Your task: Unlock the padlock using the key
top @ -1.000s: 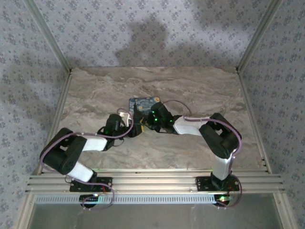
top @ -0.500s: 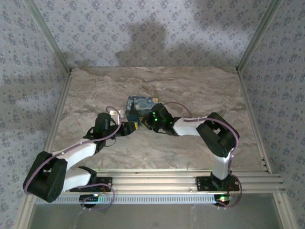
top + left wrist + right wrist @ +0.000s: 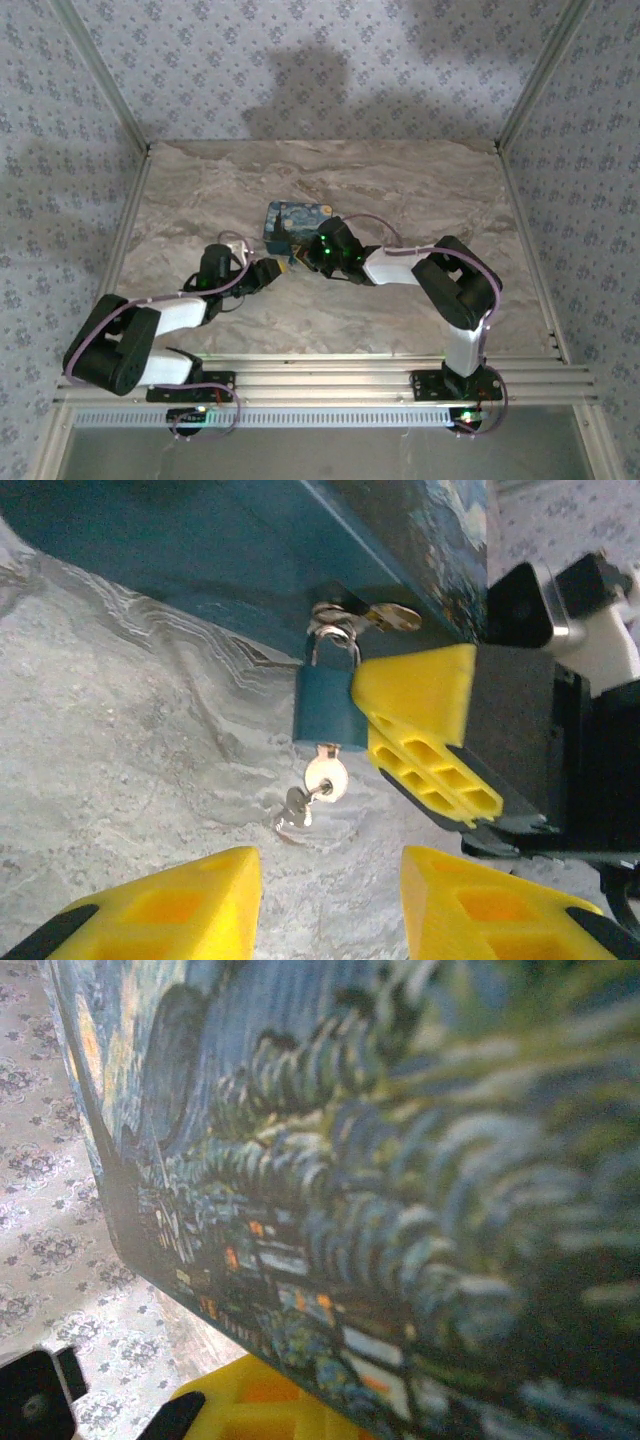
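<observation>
– The left end effector (image 3: 275,271) has backed away from the box (image 3: 298,215) since a second ago, hasn't it? Its arm is folded further back, too.

– Yes. It now sits just off the box's near edge. In its wrist view, its yellow fingers (image 3: 160,905) are spread wide, with nothing between them.

– And the padlock (image 3: 324,708)?

– It's the blue one, hanging from the latch on the side of the box. Its shackle (image 3: 335,645) is through the loop and looks closed. The body hangs above the marbled worktop (image 3: 400,190).

– Where's the key (image 3: 326,777)?

– It's in the keyhole at the bottom of the lock, with its round head sticking out. A spare key (image 3: 293,815) on the same ring dangles beneath it.

– What about the right end effector (image 3: 300,257)?

– It's up against the box. One yellow finger (image 3: 415,725) touches the right side of the padlock. Its wrist camera is too close to the painted lid to help, so I can't tell whether it's clamping anything, but its fingers are shut.
</observation>
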